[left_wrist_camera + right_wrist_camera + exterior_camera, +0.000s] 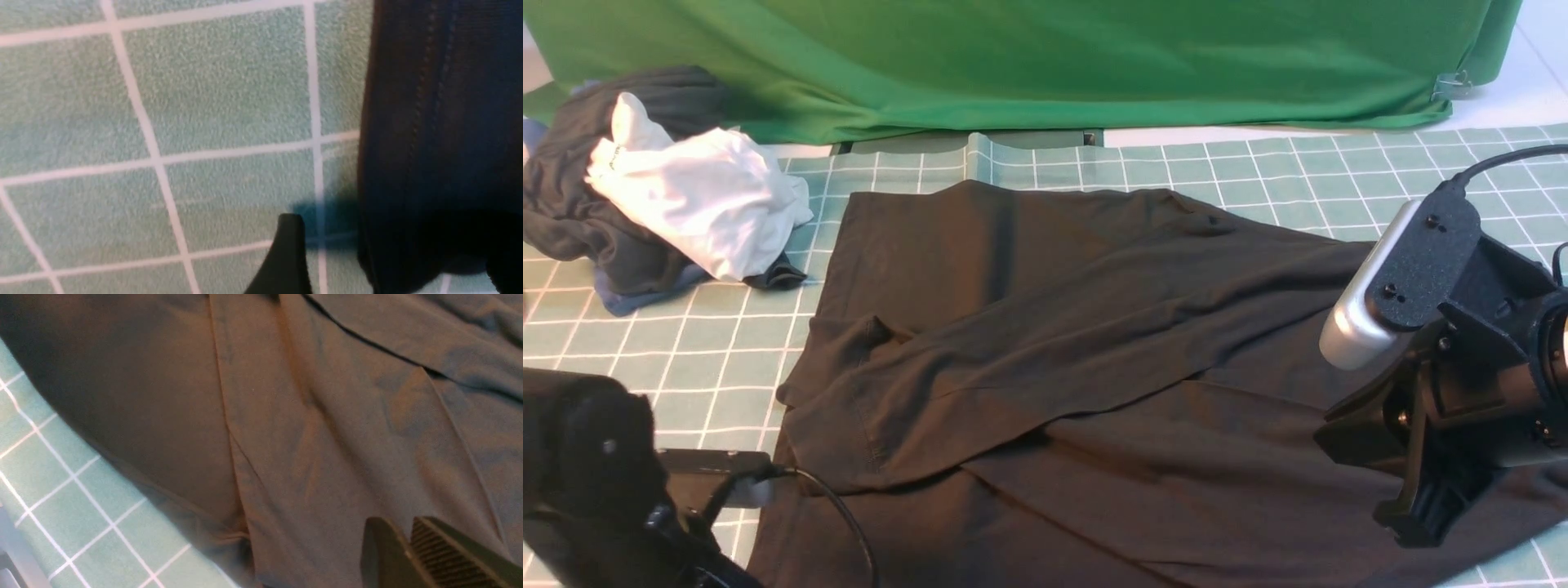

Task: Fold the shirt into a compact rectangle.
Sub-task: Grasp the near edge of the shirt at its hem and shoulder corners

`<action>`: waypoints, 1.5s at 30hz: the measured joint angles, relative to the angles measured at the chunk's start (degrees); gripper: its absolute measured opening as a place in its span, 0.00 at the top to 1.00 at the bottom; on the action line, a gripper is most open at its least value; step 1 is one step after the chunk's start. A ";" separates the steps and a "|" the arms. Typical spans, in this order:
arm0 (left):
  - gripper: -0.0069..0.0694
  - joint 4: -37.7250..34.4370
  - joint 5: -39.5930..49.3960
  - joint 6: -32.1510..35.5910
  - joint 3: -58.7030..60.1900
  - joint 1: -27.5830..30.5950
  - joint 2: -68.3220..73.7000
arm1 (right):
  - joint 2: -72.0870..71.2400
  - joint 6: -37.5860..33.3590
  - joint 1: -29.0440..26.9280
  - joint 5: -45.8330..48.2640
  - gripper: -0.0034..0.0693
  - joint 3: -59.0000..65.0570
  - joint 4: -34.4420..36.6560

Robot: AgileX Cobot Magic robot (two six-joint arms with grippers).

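The left gripper [394,249] is spread wide and grips nothing; one finger [288,249] is over the checked mat [204,102], and the stitched edge of the black shirt [441,122] lies flat between the jaws. The right gripper [408,531] is pinched together, empty, well above the shirt's folded layers.

clothes pile [686,196] far left, bare mat [1339,175] right
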 joint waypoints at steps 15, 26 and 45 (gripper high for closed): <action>0.81 -2.52 0.95 6.08 -0.62 0.07 3.03 | 0.00 0.00 0.00 -0.06 0.82 0.00 0.07; 0.90 -1.44 8.54 4.35 -4.55 0.07 -5.37 | 0.00 0.00 0.00 0.23 0.80 0.00 -2.05; 0.90 0.42 9.03 0.06 -4.59 0.07 -16.87 | 4.03 -1.50 8.05 6.55 0.75 4.26 -5.60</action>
